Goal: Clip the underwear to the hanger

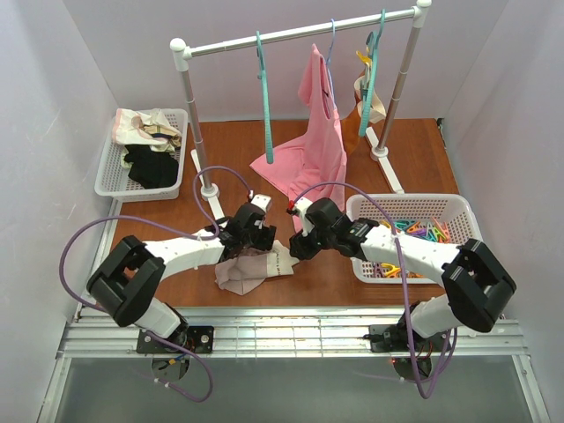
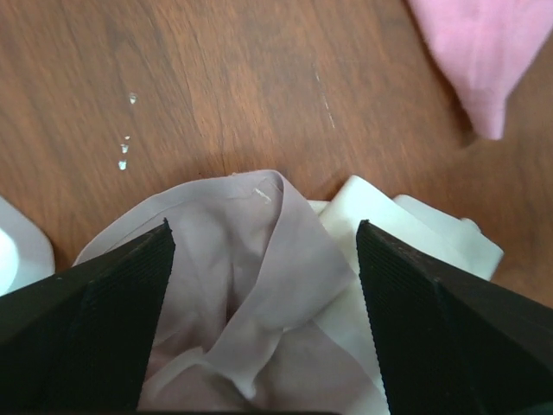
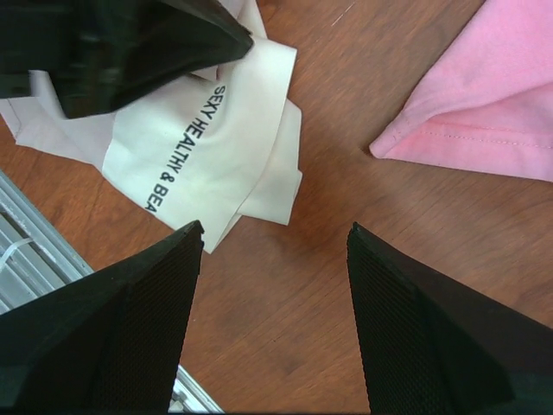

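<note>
Barely started: underwear (image 1: 251, 271) lies crumpled near the table (image 1: 326, 275) front edge, hanger (image 1: 264, 97) hangs on the rack (image 1: 291, 33), left gripper (image 2: 263, 229) and right gripper (image 3: 276, 233) both spread.

The left jaws hide part of the underwear (image 1: 251, 271) from above. Its print stops at "BEA" at the cloth's edge. The pink top (image 3: 484, 86) runs off-frame.

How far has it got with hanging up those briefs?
Nothing looks done yet. The pale pink-beige fabric briefs lie crumpled on the table. The left gripper is open astride them; the right gripper is open over bare wood beside them. Left: gripping and clipping them to the large teal plastic hanger on the rail.
</note>
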